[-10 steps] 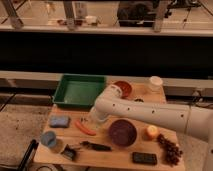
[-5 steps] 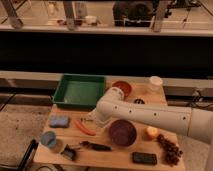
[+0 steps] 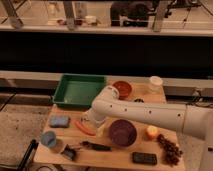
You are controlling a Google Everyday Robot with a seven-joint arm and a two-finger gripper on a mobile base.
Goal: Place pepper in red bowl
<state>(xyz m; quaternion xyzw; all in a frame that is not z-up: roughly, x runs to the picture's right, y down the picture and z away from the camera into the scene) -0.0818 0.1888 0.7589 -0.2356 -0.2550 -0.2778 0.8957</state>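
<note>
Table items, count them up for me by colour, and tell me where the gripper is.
Red or orange: 3 – pepper, red bowl, small orange fruit
Green: 1 – tray
Blue: 2 – sponge, cup
Dark purple: 2 – large bowl, grapes
White: 1 – cup
Black: 4 – flat device, long tool, two small objects
Total: 13
The gripper is low beside the pepper.

A light wooden table [image 3: 102, 156] carries everything. At its far left lies a green tray [image 3: 79, 91], with the red bowl [image 3: 122, 89] to its right and a pale lidded cup [image 3: 155, 83] at the far right. The gripper [image 3: 93, 121] hangs low near the middle, just right of the pepper [image 3: 85, 127]. A blue sponge [image 3: 59, 121] lies left. The dark purple bowl [image 3: 122, 132] sits centre, an orange fruit [image 3: 151, 132] and what may be grapes [image 3: 170, 149] right. A black flat device [image 3: 144, 158] lies near.
</note>
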